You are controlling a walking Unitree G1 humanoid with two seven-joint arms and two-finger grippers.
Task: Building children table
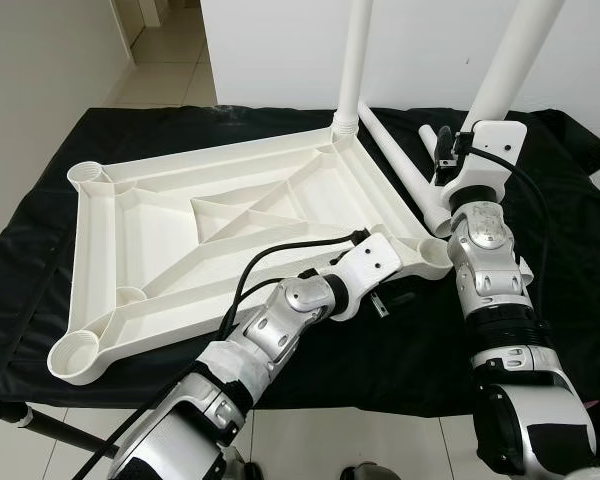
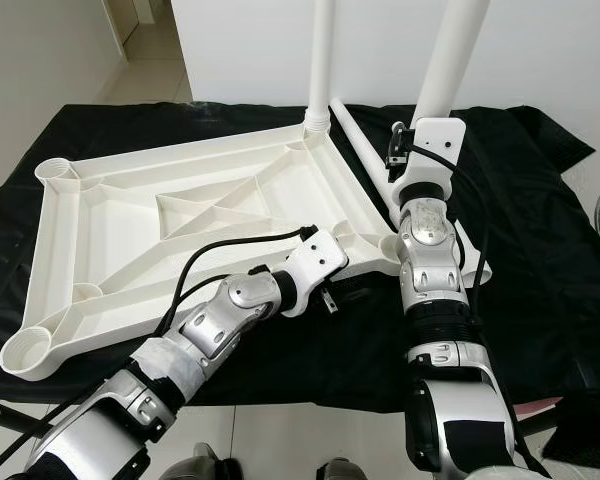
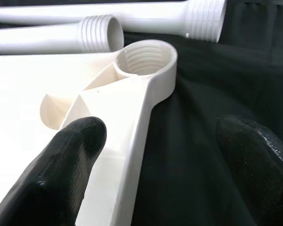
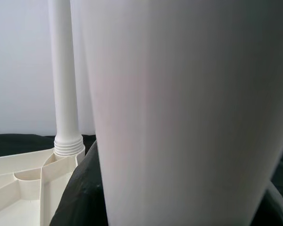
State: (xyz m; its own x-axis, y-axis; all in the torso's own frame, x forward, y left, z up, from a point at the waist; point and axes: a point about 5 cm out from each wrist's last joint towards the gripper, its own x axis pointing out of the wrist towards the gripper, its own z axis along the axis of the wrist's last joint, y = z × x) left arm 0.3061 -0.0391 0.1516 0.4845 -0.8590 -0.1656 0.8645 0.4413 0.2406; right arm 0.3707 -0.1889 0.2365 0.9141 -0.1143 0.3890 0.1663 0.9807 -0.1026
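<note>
Lying upside down on the black cloth (image 1: 40, 260), the white tabletop (image 1: 230, 215) carries one screwed-in leg (image 1: 355, 60) at its far right corner. Left gripper (image 3: 160, 165) straddles its rim, open wide. Right gripper (image 1: 448, 150) clutches another leg (image 1: 515, 45); loose legs (image 1: 405, 170) lie alongside.

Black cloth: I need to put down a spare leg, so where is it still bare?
The black cloth is bare left of the tabletop, and along the near edge under the left gripper. It is crowded on the right: two loose legs lie beside the tabletop, and the right gripper holds a leg there.
</note>
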